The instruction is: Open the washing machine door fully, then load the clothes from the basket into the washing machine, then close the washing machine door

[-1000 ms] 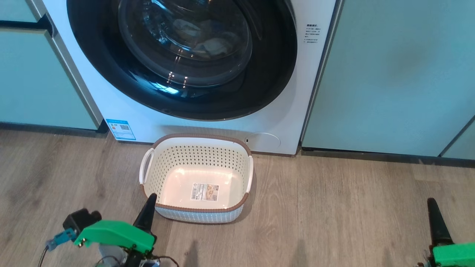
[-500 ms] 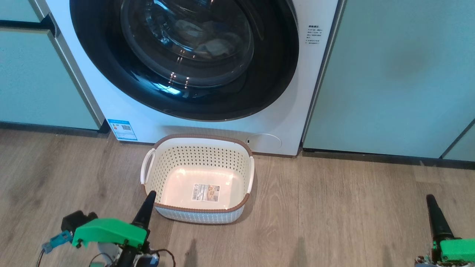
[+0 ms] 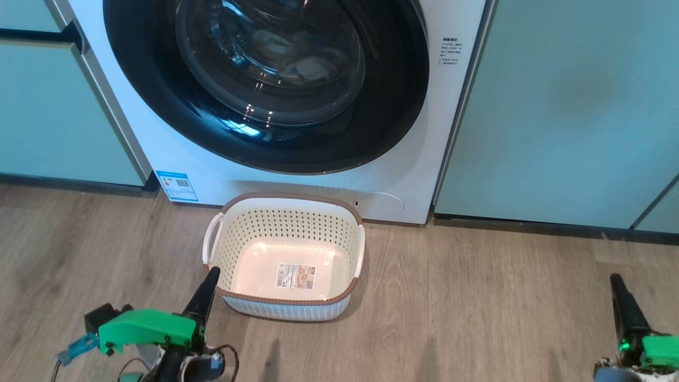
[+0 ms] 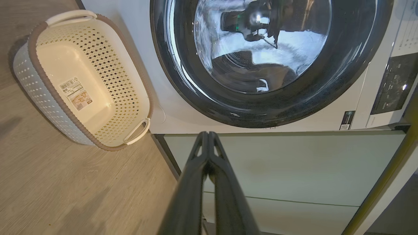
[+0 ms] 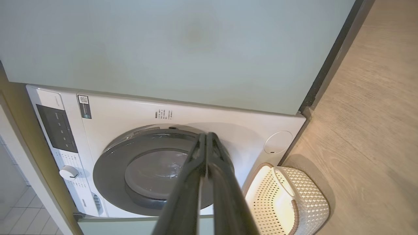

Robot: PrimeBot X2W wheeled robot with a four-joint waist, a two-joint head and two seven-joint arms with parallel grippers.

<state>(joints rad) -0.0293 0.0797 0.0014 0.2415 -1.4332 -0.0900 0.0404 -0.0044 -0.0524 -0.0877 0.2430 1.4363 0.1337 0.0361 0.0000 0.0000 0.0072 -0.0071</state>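
The washing machine [image 3: 435, 138] stands between pale green cabinets, and its round black washing machine door [image 3: 159, 111] sits flush against the white front. Through the glass bowl, pale clothes [image 3: 307, 66] lie inside the drum. The cream basket [image 3: 289, 197] rests on the floor just below the door, holding nothing but its bottom label. My left gripper [image 3: 212, 271] is shut, its tip beside the basket's near left corner. My right gripper [image 3: 615, 278] is shut too, far to the right over bare floor. The wrist views show the left gripper [image 4: 206, 133] and the right gripper [image 5: 206, 134] closed on nothing.
Pale green cabinet doors [image 3: 557, 106] flank the machine on both sides, with a dark plinth along the wooden floor [image 3: 477, 307]. A round flap [image 3: 377, 203] sits low on the machine's front, right of the basket. The control panel [image 5: 58, 127] and dial show in the right wrist view.
The whole head view has shifted slightly, so the camera moved. Both arms have moved a little away from the bottom edge. Door, basket and both shut grippers are otherwise as before.
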